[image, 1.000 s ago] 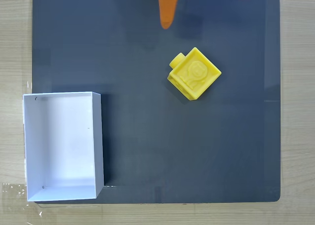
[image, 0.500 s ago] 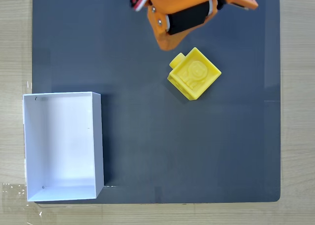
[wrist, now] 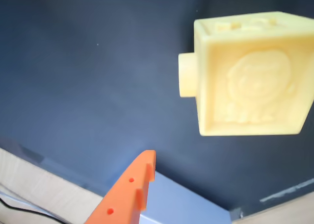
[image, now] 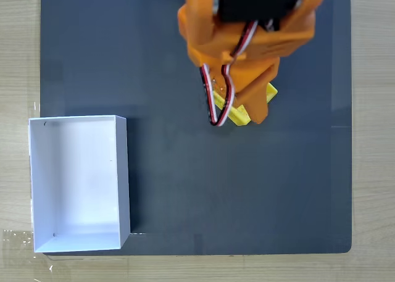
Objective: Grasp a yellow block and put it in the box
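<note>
Yellow block [wrist: 252, 82] rests on the dark mat [image: 154, 60], well apart from the white box [image: 79, 183], mostly hidden under the orange arm in the fixed view. The tool [wrist: 140, 180] is apart; whether it is still opening, I cannot tell. Centre it over the block's flat faces, clear of the stud, before closing

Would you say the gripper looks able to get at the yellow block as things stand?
Probably yes. The gripper hangs right over the yellow block, which sits alone on the dark mat with nothing beside it. One orange finger shows, apart from the block.
</note>
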You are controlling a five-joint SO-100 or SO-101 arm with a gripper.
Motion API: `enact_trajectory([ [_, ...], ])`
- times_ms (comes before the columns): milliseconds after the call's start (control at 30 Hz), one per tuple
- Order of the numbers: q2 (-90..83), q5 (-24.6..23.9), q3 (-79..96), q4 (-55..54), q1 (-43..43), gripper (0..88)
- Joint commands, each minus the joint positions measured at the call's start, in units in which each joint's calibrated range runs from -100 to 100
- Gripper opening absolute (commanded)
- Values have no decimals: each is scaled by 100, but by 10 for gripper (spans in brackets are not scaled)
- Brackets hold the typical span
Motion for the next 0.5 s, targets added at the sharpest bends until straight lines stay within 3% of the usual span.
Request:
enact_trajectory([
  [0,146,27,-260,69,-148,435],
  [467,1129,27,-287,-542,-738,435],
])
